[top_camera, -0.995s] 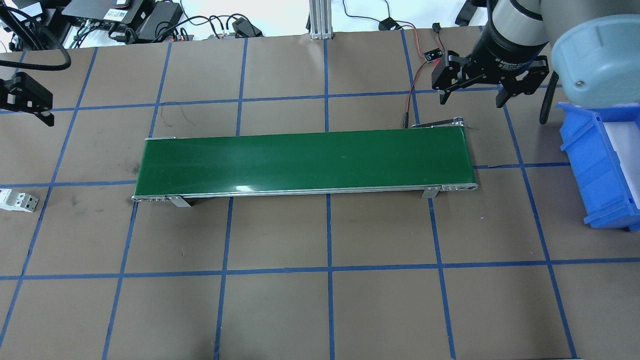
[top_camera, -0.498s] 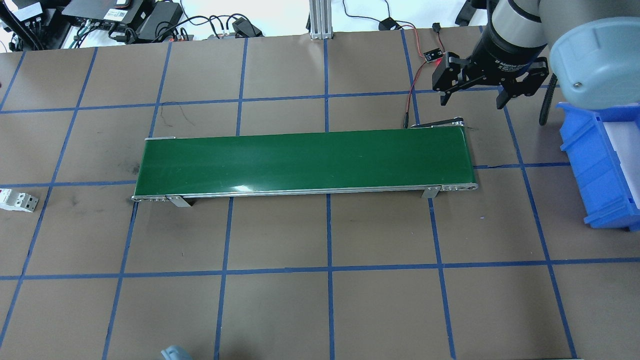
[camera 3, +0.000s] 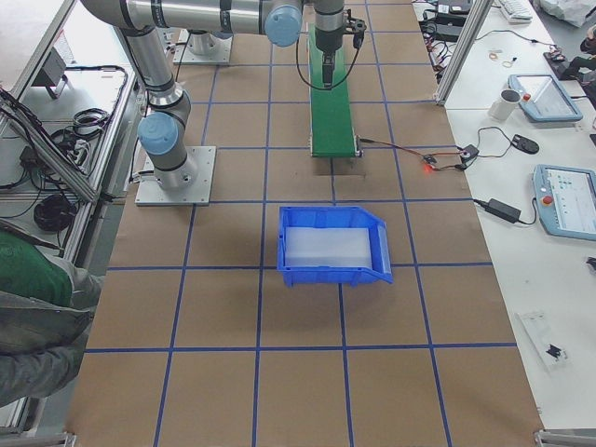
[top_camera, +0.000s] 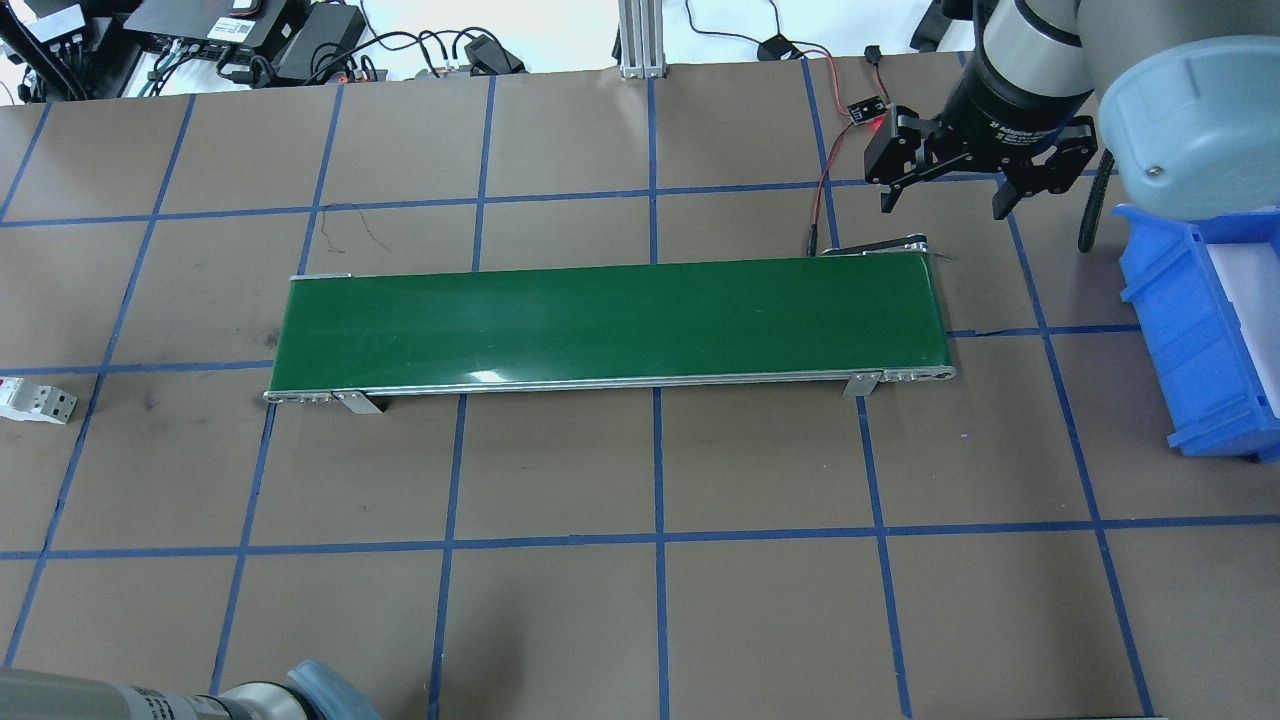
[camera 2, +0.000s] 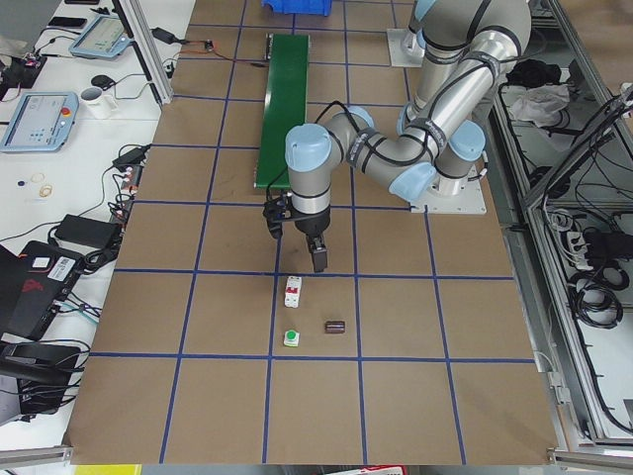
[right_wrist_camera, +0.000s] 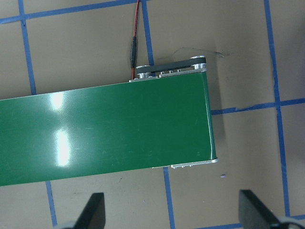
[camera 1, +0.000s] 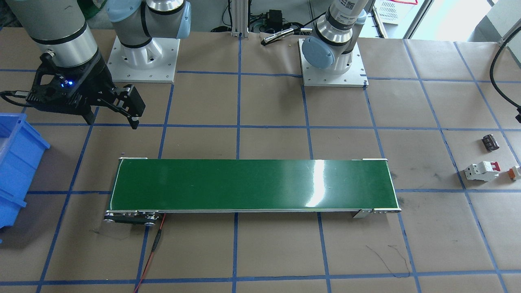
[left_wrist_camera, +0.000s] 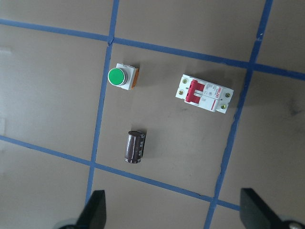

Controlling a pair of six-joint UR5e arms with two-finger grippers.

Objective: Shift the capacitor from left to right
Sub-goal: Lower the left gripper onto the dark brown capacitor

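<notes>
Dark capacitor point(left_wrist_camera: 135, 147) near tape crossing point(left_wrist_camera: 93, 164), breaker point(left_wrist_camera: 204, 93) apart

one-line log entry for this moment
left gripper: open, hovering | capacitor: on table, ungrasped | right gripper: open, near belt end

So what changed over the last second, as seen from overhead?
The left gripper has moved out past the overhead view's left edge, and its arm has come in at the bottom-left corner. It hangs open above the table near the capacitor, holding nothing. The right gripper, open, the circuit breaker, the conveyor belt and the blue bin stayed put.
</notes>
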